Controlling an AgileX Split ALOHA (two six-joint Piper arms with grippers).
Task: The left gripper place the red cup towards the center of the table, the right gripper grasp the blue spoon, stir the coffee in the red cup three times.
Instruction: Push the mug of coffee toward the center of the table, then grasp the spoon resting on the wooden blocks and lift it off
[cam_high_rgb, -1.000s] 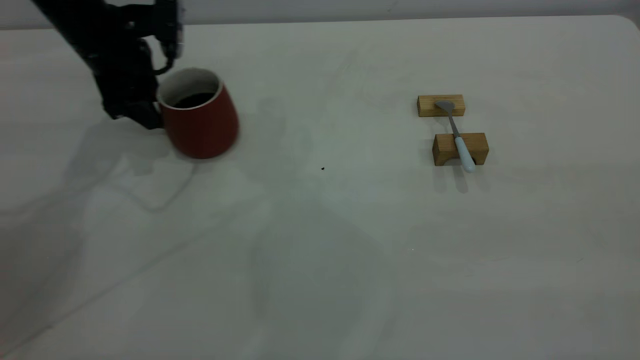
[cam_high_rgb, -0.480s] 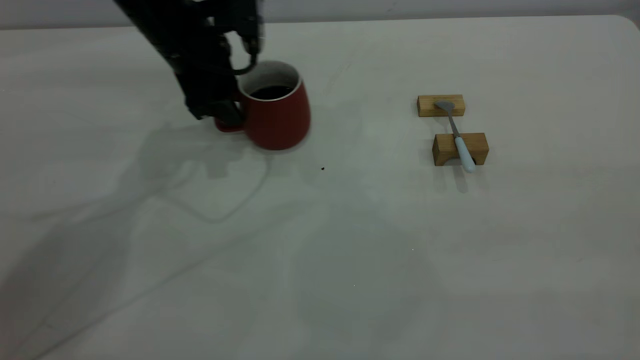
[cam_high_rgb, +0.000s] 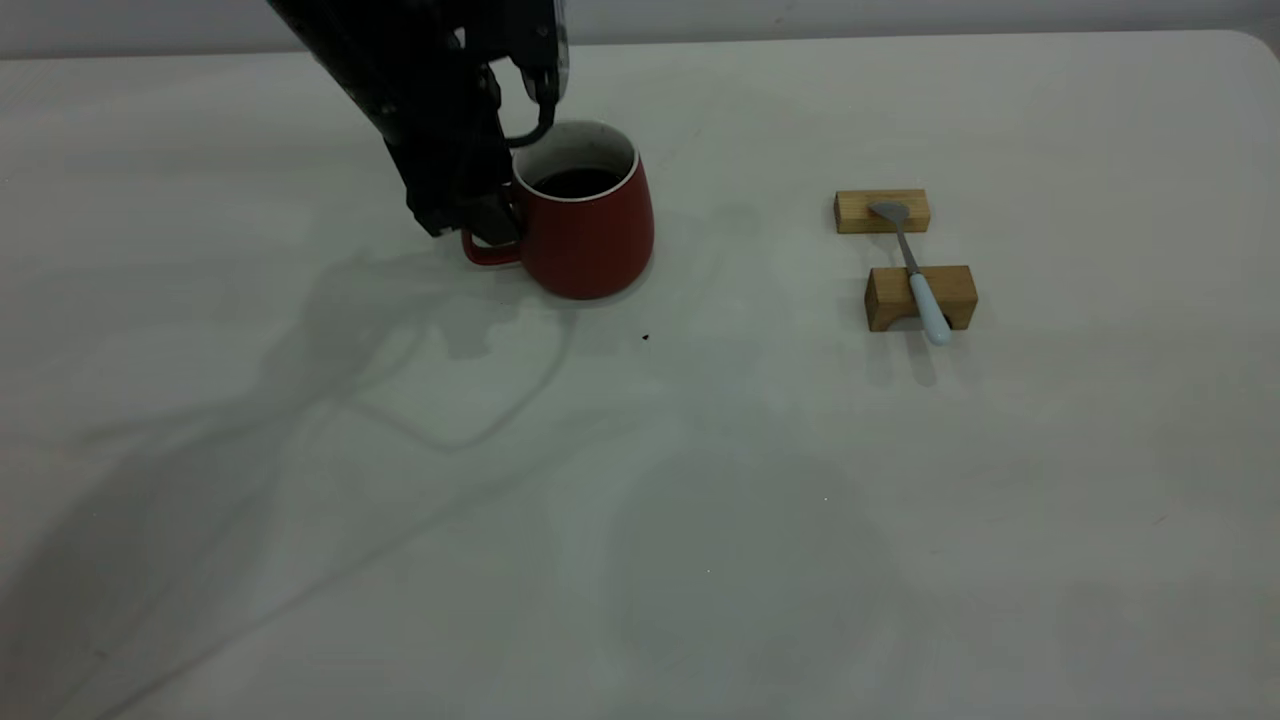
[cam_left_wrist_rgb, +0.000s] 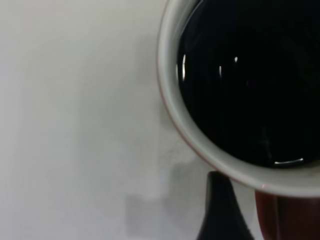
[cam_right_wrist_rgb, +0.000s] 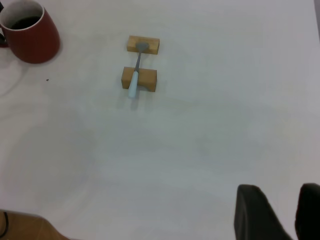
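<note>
Red cup (cam_high_rgb: 590, 235) sits upright on the counter (cam_high_rgb: 700, 480) in the ext. view, left of centre toward the far edge, coffee (cam_high_rgb: 578, 182) dark inside, loop handle facing the left arm. I've got the left gripper (cam_high_rgb: 487, 222) down at that handle, fingers wide open. Blue spoon (cam_high_rgb: 918, 282) lies well apart to the right, bridging two wooden blocks (cam_high_rgb: 920, 297), bowl on the far block, pale handle sticking out past the near one. Left wrist cam: coffee (cam_left_wrist_rgb: 250, 80) fills the upper right of the shot w/ the white rim around it, one dark finger (cam_left_wrist_rgb: 220, 210) right at the rim's outer edge, next to a bit of the red handle. Right wrist cam: right gripper (cam_right_wrist_rgb: 285, 215) hangs high over the counter (cam_right_wrist_rgb: 200, 150), fingers spread w/ a gap between, nothing held; cup (cam_right_wrist_rgb: 30, 32), spoon (cam_right_wrist_rgb: 135, 75) and blocks (cam_right_wrist_rgb: 140, 79) are far off from it.
</note>
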